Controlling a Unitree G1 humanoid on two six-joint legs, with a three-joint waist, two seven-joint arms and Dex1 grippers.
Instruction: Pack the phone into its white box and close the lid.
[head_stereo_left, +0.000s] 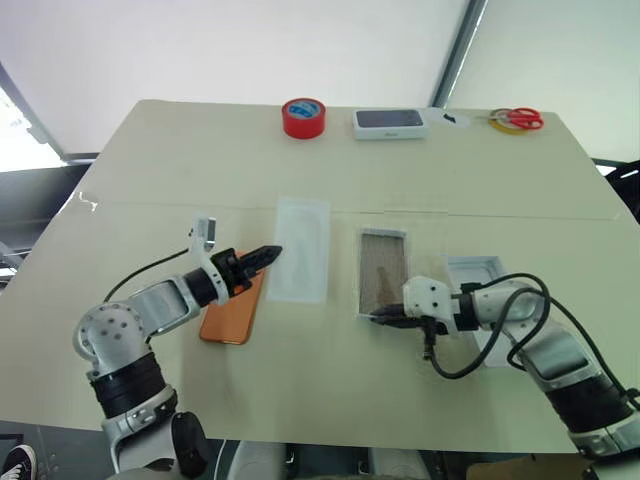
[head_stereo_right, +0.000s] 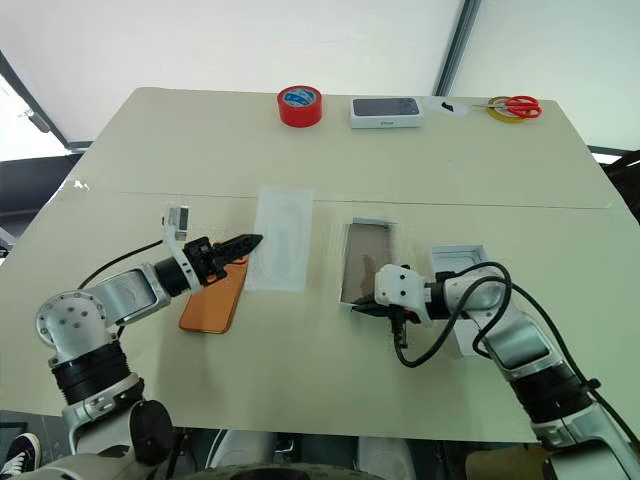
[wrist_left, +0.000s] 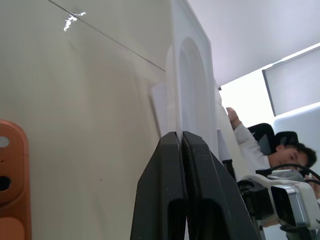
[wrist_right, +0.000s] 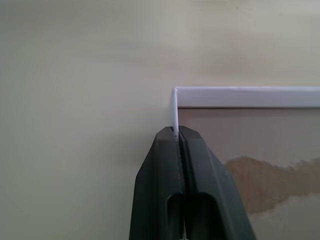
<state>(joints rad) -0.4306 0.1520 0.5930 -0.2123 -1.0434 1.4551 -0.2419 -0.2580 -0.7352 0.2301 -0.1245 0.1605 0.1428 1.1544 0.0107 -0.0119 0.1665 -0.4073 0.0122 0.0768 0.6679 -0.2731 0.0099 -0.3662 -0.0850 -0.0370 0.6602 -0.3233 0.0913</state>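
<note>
The phone (head_stereo_left: 232, 310) lies flat, back up, on the pale table (head_stereo_left: 150, 180) toward its left front part, its orange shell well short of the edge. The left gripper (head_stereo_left: 268, 254) hovers just above the phone's far end with its two black fingers pinching the edge of the thin white insert (head_stereo_left: 299, 248), holding it up off the table.

The white box (head_stereo_left: 382, 270), a shallow tray with a brownish floor, sits near the middle of the table and holds nothing. The right gripper (wrist_right: 176, 134) is closed on the thin wall at the tray's near corner, the white edge pinched between its fingers. Just beyond the right arm lies the lid (head_stereo_left: 477, 272), open side up and empty, partly hidden by the arm.

Along the far edge stand a red tape roll (head_stereo_left: 303, 117), a closed white box with a dark top (head_stereo_left: 390, 123) and red-handled scissors (head_stereo_left: 516, 119).

The phone looks rigid and fairly heavy for its thickness, with smooth, probably slippery faces; lying flat, it offers little to grip, so a hold across its long edges after tipping one end up seems the safest, keeping clear of the raised camera block (wrist_left: 6, 170). The tray is light, thin card that will likely slide or flex under a push, so the pinch on its corner wall is a sensible way to steady it. The lid is equally light and its walls could buckle if squeezed hard.
</note>
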